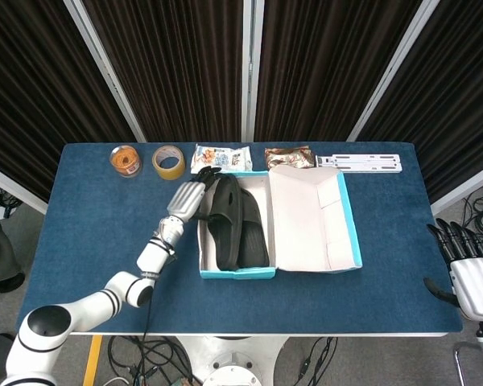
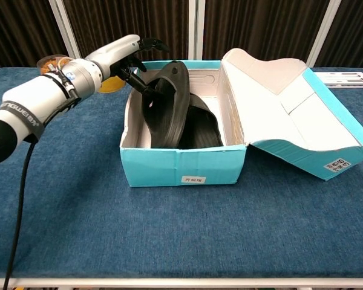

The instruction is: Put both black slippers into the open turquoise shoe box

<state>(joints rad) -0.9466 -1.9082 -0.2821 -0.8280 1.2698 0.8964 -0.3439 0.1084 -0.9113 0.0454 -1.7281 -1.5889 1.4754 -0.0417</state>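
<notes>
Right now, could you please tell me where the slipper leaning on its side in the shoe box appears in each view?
Head view: the leaning slipper lies in the left half of the shoe box, centre of the picture.
Chest view: leaning slipper stands tilted against the box's left wall, upper centre-left.
Shared landmark: the left hand just beside its upper end, fingers spread.

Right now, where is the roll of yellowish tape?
In the head view the tape roll lies at the table's far left edge, between the orange jar and a snack packet, behind the left hand.
</notes>
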